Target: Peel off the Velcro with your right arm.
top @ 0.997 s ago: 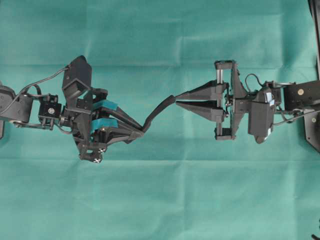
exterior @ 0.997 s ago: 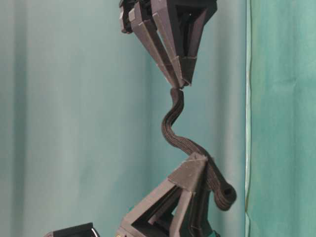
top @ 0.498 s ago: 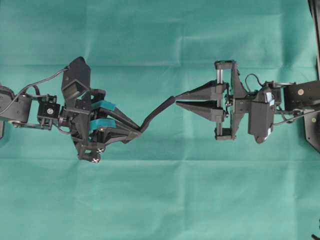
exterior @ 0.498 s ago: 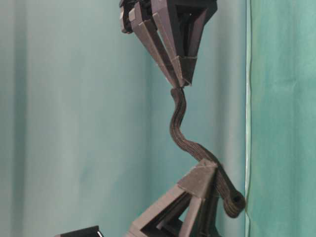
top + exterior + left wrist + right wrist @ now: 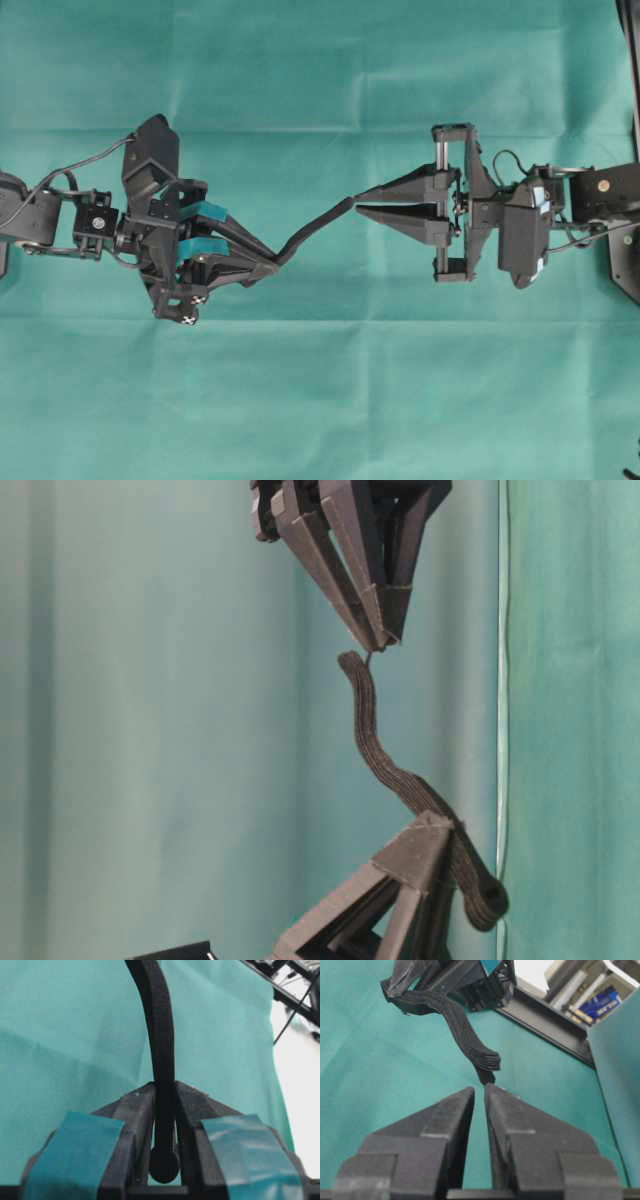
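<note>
Velcro [image 5: 315, 222] strung in the air between two arms, above the green surface [image 5: 320, 400].

Its long axis runs from about 8 o'clock to 2 o'clock overhead. The left gripper [image 5: 268, 262], jaws nearly closed, clamps the knob end. The right gripper [image 5: 358, 200], jaws almost shut, pinches at most a thin tip of the free end; whether it truly holds it I cannot tell.

The Velcro [image 5: 318, 224] spans between the left tool [image 5: 262, 262] and right tool [image 5: 362, 201], above the surface [image 5: 320, 400].
</note>
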Tool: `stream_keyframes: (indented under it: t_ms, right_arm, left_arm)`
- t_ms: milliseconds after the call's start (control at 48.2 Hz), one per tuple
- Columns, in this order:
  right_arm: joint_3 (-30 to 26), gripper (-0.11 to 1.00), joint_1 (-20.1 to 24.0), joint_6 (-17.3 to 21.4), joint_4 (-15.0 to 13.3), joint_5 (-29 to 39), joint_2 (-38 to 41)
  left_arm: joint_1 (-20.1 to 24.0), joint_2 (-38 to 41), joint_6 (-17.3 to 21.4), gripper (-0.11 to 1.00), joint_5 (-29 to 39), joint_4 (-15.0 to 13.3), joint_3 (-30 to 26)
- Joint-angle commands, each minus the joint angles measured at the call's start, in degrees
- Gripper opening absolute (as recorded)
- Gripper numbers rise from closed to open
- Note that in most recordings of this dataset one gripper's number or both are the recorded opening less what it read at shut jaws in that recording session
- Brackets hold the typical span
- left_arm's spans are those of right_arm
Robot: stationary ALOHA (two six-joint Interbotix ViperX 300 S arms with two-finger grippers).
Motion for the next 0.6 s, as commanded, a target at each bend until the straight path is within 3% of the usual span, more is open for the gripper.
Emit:
stream_keyframes:
  t_ms: [0,270,581]
  right_arm:
    - [-0.35,-0.06,0.09,0.09,0.18,-0.44,-0.7]
    - [1.32,-0.06,0.09,0.09,0.18,-0.35,-3.08]
    - [1.58,-0.05,0.09,0.7,0.18,-0.62,-3.69]
  left_arm:
    - [-0.09,-1.41,-0.18,0.1,-0.35,0.0,-0.53]
    - [-0.09,-1.58,-1.23,0.1,-0.35,-0.18,-0.44]
    - [-0.09,-2.02,-7.56,0.1,-0.44,-0.18,-0.26]
